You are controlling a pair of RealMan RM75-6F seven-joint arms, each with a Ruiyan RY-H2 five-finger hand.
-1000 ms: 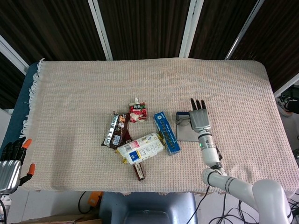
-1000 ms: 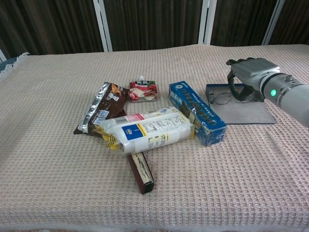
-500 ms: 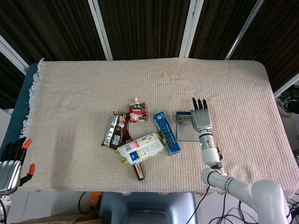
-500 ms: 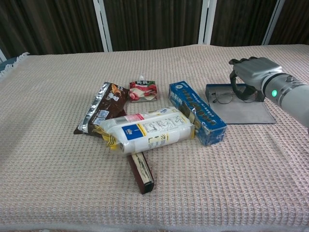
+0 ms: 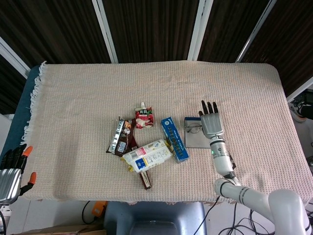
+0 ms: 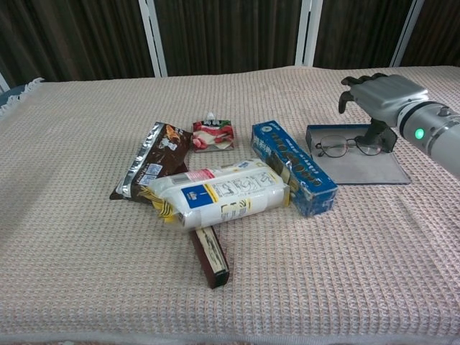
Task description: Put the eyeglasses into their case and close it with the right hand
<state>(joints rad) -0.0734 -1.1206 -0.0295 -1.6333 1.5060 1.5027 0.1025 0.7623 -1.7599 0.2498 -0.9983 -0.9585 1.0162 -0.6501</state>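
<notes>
Eyeglasses (image 6: 349, 146): lying folded in the open case (image 6: 374, 171), at its far end near the raised back wall; lenses face the camera in the chest view.
Case: grey, flat, open; just right of the blue box (image 6: 293, 167), on the woven tablecloth (image 6: 86, 280).
Right hand (image 6: 379, 92): raised just above the far right part of the case; fingers loosely curled downward and apart, holding nothing; the thumb reaches down close to the right temple of the eyeglasses, contact unclear.
Left hand (image 5: 11, 172): off the table's near left corner, holding nothing; fingers appear slightly apart.
Stage (judged): eyeglasses placed; closing not yet done.
Risk 1: the temples are folded, but folding the lid over them could jam or bend the frame.
Risk 2: a low sweep of the thumb could snag the temple and drag the eyeglasses out.
Risk 3: pushing the lid without steadying the light case could slide it against the blue box.
Bystanders: snack bags (image 6: 215, 192), red pouch (image 6: 213, 134).
</notes>
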